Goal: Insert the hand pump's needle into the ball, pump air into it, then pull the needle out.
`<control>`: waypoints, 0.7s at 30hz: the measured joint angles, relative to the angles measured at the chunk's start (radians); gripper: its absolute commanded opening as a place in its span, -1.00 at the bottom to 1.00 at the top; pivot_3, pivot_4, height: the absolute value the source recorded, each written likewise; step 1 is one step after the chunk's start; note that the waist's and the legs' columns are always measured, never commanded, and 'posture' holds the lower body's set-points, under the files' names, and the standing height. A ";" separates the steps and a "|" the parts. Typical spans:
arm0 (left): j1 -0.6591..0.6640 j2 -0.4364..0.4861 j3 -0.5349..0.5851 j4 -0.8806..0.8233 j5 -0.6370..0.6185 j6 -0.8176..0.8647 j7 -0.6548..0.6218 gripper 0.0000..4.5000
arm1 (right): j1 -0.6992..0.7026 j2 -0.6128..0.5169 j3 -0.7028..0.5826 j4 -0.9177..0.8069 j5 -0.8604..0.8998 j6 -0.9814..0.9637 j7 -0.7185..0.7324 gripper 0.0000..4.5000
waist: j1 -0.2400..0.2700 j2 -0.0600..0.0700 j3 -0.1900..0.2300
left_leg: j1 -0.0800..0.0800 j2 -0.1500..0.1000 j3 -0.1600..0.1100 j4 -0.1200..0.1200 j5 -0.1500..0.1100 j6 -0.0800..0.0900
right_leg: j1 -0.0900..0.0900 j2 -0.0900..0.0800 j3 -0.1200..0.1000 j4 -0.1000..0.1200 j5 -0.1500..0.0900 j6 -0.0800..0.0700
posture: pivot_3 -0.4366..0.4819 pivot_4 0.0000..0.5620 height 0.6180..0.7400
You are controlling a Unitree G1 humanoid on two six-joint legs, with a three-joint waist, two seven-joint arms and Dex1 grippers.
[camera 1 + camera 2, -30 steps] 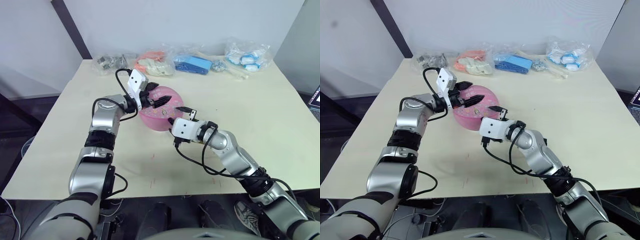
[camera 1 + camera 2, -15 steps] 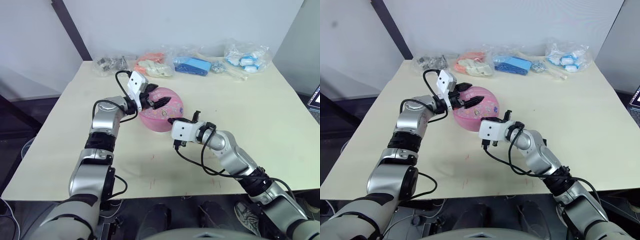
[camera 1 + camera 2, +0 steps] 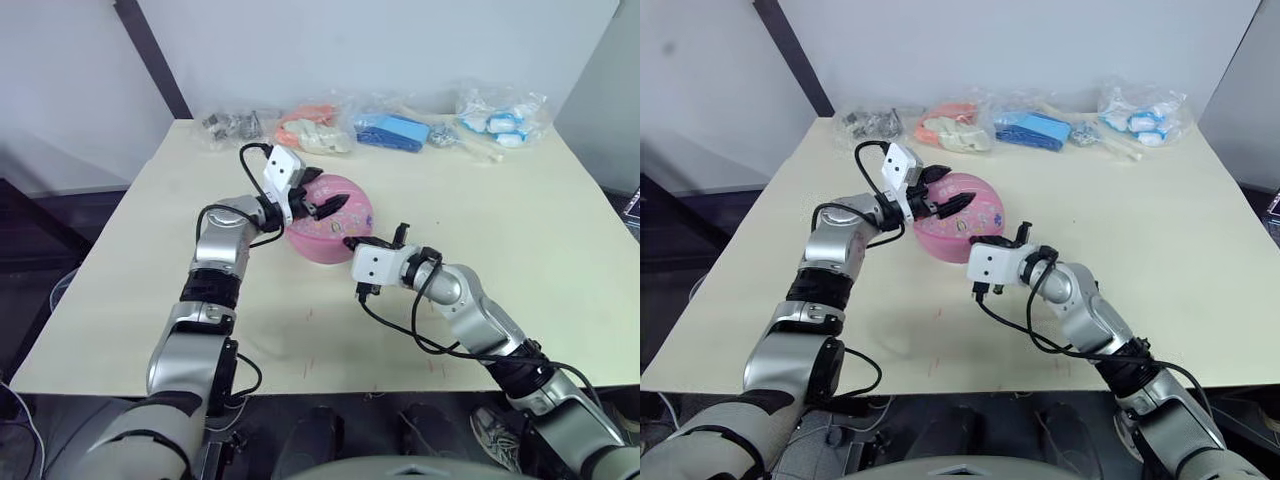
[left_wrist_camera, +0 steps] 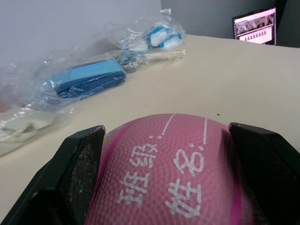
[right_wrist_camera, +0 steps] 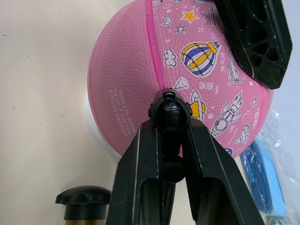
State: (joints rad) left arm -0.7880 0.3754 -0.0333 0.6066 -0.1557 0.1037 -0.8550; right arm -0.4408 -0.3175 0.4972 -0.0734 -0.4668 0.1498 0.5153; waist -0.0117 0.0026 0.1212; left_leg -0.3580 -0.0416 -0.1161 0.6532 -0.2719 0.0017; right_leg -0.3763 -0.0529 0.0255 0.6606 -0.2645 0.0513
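Left eye view: the pink basketball-patterned ball with cartoon prints and white lettering (image 3: 331, 217) sits mid-bench on the pale cream bench (image 3: 560, 230), in a white ring stand (image 5: 96, 131). The left gripper (image 3: 327, 205) reaches over it from 9 o'clock, jaws spread wide either side of the ball's top, clenching nothing. The right gripper (image 5: 169, 126) comes in from 5 o'clock, jaws clamped on a small black pump fitting (image 5: 169, 111) pressed against the ball's side. Clear plastic bags (image 3: 390, 128) line the bench's 12 o'clock edge.
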 measured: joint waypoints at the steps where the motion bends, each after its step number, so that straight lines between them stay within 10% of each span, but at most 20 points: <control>1: 0.003 -0.006 -0.003 0.000 0.003 -0.007 0.009 1.00 | 0.009 -0.002 -0.005 -0.006 0.000 0.000 -0.001 -0.97 | 0.001 0.001 0.000 | 0.000 0.000 0.000 0.000 0.000 0.000 | 0.000 -0.001 0.000 0.000 0.000 0.000 | -0.05 -0.47 1.00; 21: 0.014 -0.045 -0.057 0.000 0.006 -0.094 0.057 1.00 | 0.100 -0.045 -0.073 -0.089 0.044 -0.010 0.008 -0.97 | 0.031 0.002 -0.002 | -0.003 -0.013 -0.009 0.000 -0.002 0.004 | 0.003 -0.014 -0.008 -0.003 -0.006 0.009 | -0.05 -0.47 1.00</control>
State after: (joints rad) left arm -0.7735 0.3306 -0.0902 0.6068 -0.1495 0.0101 -0.7983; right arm -0.3409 -0.3628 0.4240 -0.1619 -0.4226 0.1400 0.5228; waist 0.0196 0.0047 0.1189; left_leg -0.3607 -0.0546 -0.1249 0.6527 -0.2740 0.0058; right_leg -0.3728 -0.0667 0.0176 0.6579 -0.2706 0.0607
